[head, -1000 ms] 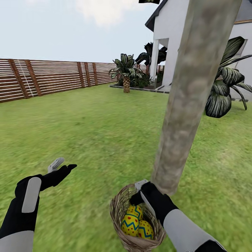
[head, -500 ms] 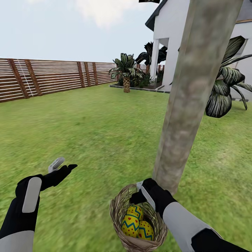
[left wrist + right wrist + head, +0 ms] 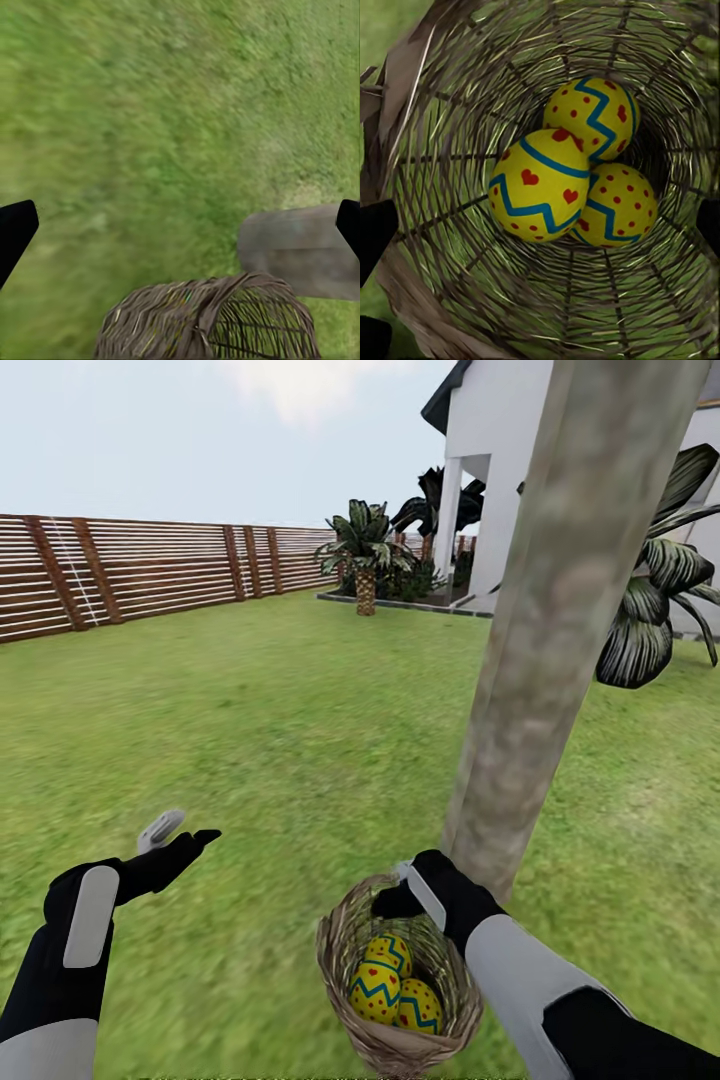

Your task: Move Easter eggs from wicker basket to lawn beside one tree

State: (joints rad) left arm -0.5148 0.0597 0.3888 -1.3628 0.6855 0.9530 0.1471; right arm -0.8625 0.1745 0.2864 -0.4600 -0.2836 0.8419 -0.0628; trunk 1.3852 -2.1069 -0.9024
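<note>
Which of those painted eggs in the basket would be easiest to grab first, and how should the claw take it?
Probably the top egg. It rests on the other two eggs, so its rounded sides stand free. Come straight down through the basket's open mouth with the right gripper above it, and close the fingers across the egg's narrower middle. The woven walls block any sideways approach.

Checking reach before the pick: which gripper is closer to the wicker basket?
Right. The right gripper is over the wicker basket's rim; the left gripper hangs apart over open lawn.
</note>
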